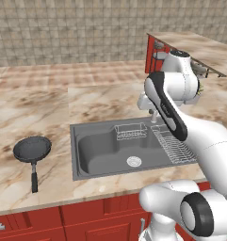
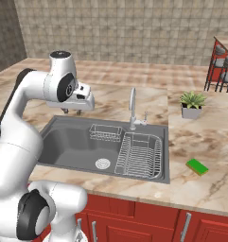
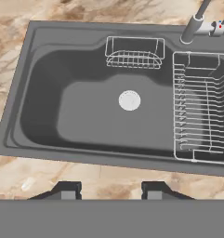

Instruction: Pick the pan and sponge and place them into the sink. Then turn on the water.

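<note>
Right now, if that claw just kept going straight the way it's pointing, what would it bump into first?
Probably the sink. The gripper, fingers apart and holding nothing, looks down into the dark basin near the drain; nothing appears between them, though depth is hard to judge.

The white arm rises from the base, elbow bent high, wrist turned downward. The gripper (image 3: 111,190) hangs with its fingers (image 3: 67,189) parted, nothing between them.

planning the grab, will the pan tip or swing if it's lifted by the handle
Probably yes: the pan has a round bowl at one end of a long thin handle, so it would likely droop bowl-first. It looks rigid and lies flat on the counter, unlikely to roll.
</note>
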